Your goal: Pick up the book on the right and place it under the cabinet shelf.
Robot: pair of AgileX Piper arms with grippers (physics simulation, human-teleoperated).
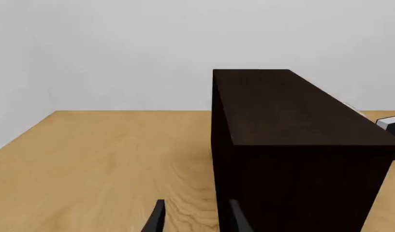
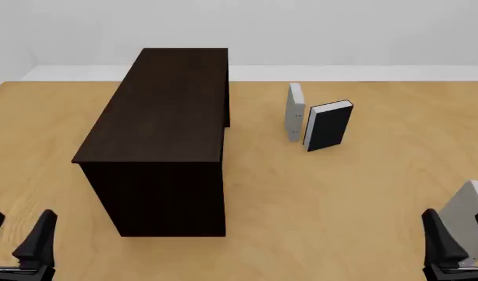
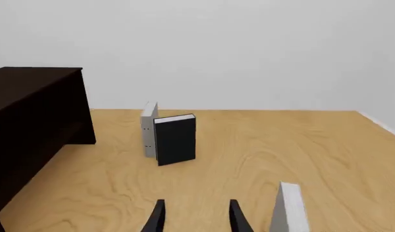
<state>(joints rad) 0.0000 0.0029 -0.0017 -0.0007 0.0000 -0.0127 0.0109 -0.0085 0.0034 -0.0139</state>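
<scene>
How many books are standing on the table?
3. A grey book stands right of the cabinet, a black book just right of it, and a second grey book at the front view's near right edge. Others may hide behind the cabinet.

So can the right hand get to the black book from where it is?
Probably yes. The right hand is open and points toward the black book, which stands upright on the table. Nothing stands between them.
</scene>
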